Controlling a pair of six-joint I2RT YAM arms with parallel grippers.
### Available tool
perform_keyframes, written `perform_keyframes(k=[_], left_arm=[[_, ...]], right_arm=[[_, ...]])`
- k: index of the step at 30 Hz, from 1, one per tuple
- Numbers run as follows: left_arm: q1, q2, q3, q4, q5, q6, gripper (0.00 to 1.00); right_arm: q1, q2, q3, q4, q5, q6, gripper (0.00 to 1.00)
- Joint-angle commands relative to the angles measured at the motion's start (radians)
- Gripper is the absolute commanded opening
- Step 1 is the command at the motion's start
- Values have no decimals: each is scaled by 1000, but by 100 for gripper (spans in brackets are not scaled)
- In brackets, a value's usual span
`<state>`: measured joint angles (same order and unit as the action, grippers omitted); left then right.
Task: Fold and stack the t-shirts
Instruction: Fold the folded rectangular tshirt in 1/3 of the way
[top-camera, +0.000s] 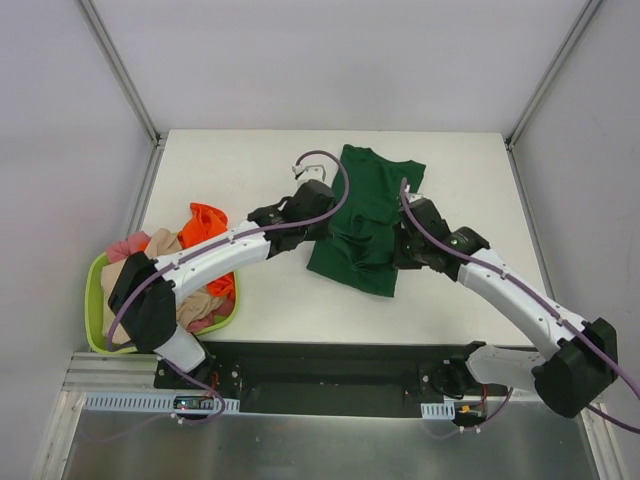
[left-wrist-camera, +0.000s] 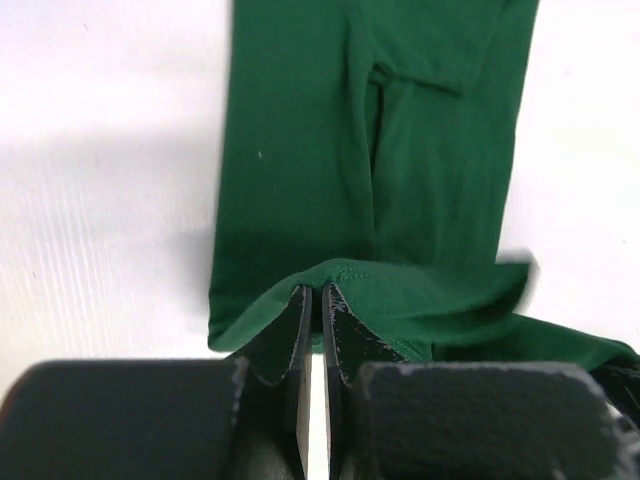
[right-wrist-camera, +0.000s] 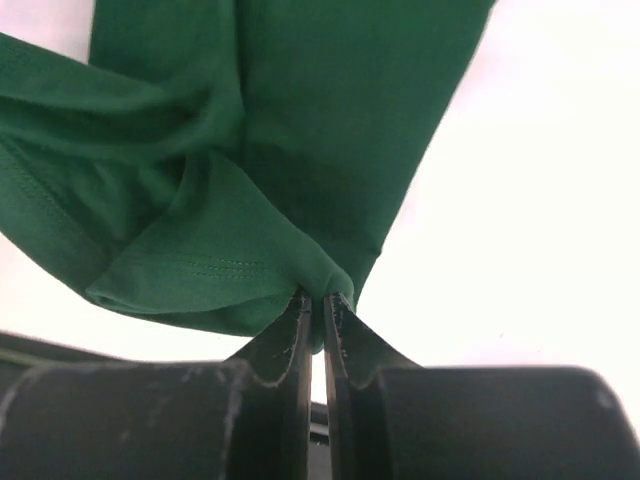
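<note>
The left hand (left-wrist-camera: 312, 291) is clamped on the green t-shirt (left-wrist-camera: 300, 150), its two fingers pressed together with a hemmed edge of the cloth pinched between the tips. The right hand (right-wrist-camera: 318, 298) is likewise closed tight on a bunched corner of the same shirt, the fabric rising from its fingertips in folds.

From above, the green t-shirt (top-camera: 365, 215) lies on the white counter (top-camera: 250, 170), stretched lengthwise away from the arms, its near end rumpled and doubled over. The left hand (top-camera: 312, 218) sits at the shirt's left edge and the right hand (top-camera: 405, 245) at its right edge, the shirt between them. The pinched parts seem lifted a little off the counter, though the overhead view is too coarse to be sure.

Well to the left of the green t-shirt stands a lime-green basket (top-camera: 95, 300), with an orange t-shirt (top-camera: 208, 222), a beige one (top-camera: 160, 243) and a pink one (top-camera: 125, 245) heaped in it.
</note>
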<state>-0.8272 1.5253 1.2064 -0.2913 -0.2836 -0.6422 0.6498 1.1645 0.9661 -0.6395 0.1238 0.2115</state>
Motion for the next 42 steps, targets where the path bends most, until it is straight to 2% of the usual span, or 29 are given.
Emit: perform_keyframes(k=[1, 10, 16, 24, 26, 27, 28, 29, 30, 31, 33, 34, 35, 42], left_arm=[[33, 73, 119, -3, -77, 82, 0], [118, 262, 268, -5, -20, 130, 0], [152, 361, 341, -2, 32, 171, 0], [194, 466, 410, -3, 86, 191, 0], [207, 486, 432, -8, 128, 210, 14], [212, 490, 444, -12, 145, 220, 27], [214, 487, 453, -19, 158, 226, 37], [214, 478, 453, -19, 164, 237, 47], [214, 467, 449, -19, 173, 249, 61], [214, 449, 441, -19, 176, 254, 73], [214, 402, 408, -19, 187, 257, 87], [214, 371, 380, -19, 190, 251, 94], [214, 343, 349, -19, 196, 245, 99], [214, 132, 66, -12, 231, 155, 99]], right_arm=[[-88, 58, 65, 58, 28, -43, 7], [-220, 230, 140, 126, -18, -84, 6], [-260, 314, 161, 136, -1, -95, 6], [-328, 463, 207, 198, -69, -115, 9], [-337, 492, 223, 199, -64, -110, 14], [-341, 494, 229, 199, -62, -110, 16], [-340, 494, 233, 199, -62, -116, 25], [-340, 489, 241, 198, -65, -127, 35], [-340, 482, 244, 198, -67, -136, 52], [-341, 468, 244, 198, -75, -141, 66], [-340, 436, 235, 198, -96, -149, 91], [-341, 414, 223, 201, -113, -152, 96], [-340, 394, 208, 210, -169, -152, 96], [-265, 316, 48, 365, -463, -138, 96]])
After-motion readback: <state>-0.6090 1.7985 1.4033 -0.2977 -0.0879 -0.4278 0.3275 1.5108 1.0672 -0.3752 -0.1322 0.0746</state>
